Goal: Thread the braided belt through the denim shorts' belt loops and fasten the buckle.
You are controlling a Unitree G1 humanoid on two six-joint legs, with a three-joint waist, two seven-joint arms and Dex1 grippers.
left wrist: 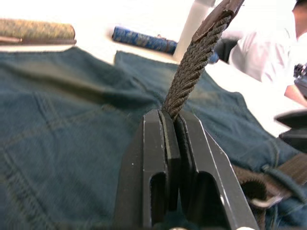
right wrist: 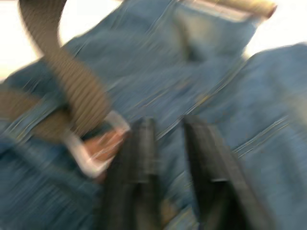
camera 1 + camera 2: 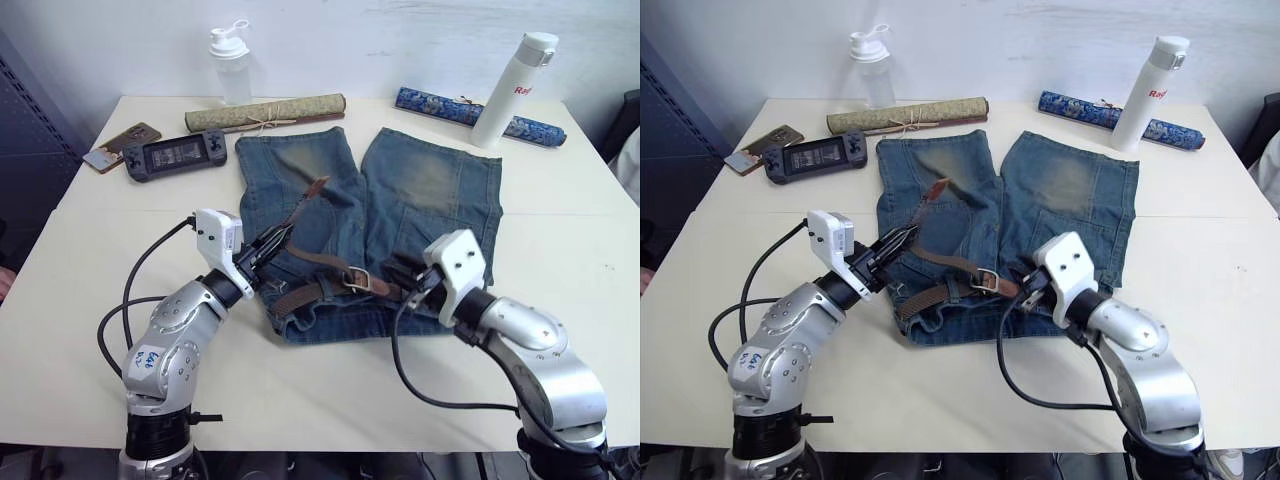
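Note:
The faded blue denim shorts (image 3: pixel 420 190) lie flat mid-table, waistband toward me. The braided belt (image 3: pixel 300 212) runs along the waistband, then rises in a free length to its dark leather tip. My left gripper (image 3: pixel 277 243) is shut on that free length below the tip; the left wrist view shows the woven strap (image 1: pixel 192 62) clamped between the pads. The silver buckle (image 3: pixel 358 281) rests on the waistband. My right gripper (image 3: pixel 398 272) is open just right of it, and the buckle (image 2: pixel 91 158) sits beside one finger (image 2: pixel 139 158). A belt loop (image 1: pixel 282 175) crosses the strap near the buckle.
Along the table's far side stand a clear shaker bottle (image 3: pixel 231 65), a rolled tan mat (image 3: pixel 265 113), a blue patterned roll (image 3: pixel 440 105) and a white flask (image 3: pixel 515 90). A handheld console (image 3: pixel 175 155) and a phone (image 3: pixel 120 145) lie far left. A person in white (image 1: pixel 259 57) sits at the right.

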